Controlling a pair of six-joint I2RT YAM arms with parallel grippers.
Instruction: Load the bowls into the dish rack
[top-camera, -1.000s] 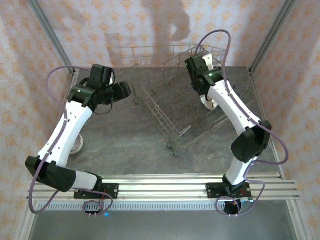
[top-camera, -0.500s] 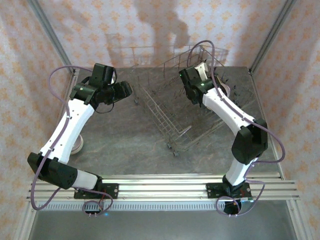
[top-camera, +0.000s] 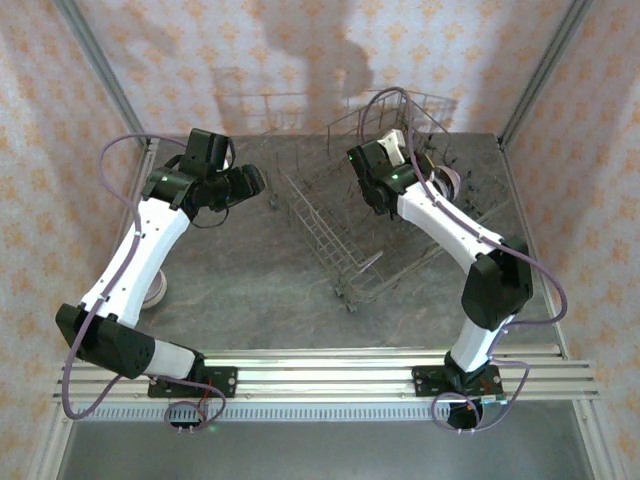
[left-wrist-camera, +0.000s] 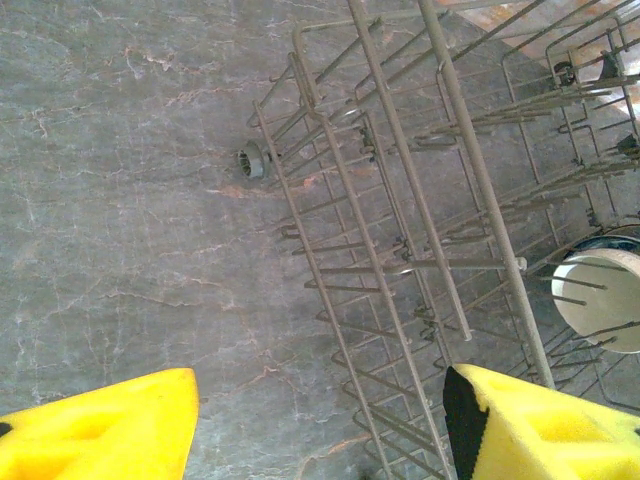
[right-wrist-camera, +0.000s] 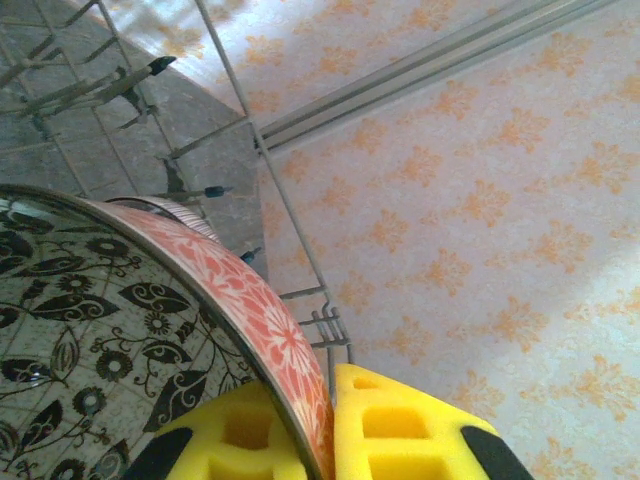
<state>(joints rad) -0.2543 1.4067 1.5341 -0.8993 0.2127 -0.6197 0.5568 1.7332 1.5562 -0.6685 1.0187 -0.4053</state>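
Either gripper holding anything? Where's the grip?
Right gripper pinches the patterned bowl by its rim, one finger inside, one outside. Left gripper is open, holding nothing.

We see a grey marbled stone counter (top-camera: 250, 290) with faint rust-coloured veins. In the left wrist view its bare surface (left-wrist-camera: 110, 180) spreads across the left half. Pale pink wallpapered walls with an orange floral pattern (top-camera: 180, 60) close it in at the back and on both sides, and the same paper (right-wrist-camera: 480, 200) shows in the right wrist view, crossed by a slanting silver metal bar (right-wrist-camera: 430, 65). A silver metal frame post on the left (top-camera: 103, 70) and another on the right (top-camera: 543, 70) lean outward at the back corners. A dark shadow (top-camera: 345, 50) falls on the back wall. Along the near edge we find a ribbed silver aluminium rail (top-camera: 330, 365), and below it a smooth grey panel (top-camera: 320, 450).
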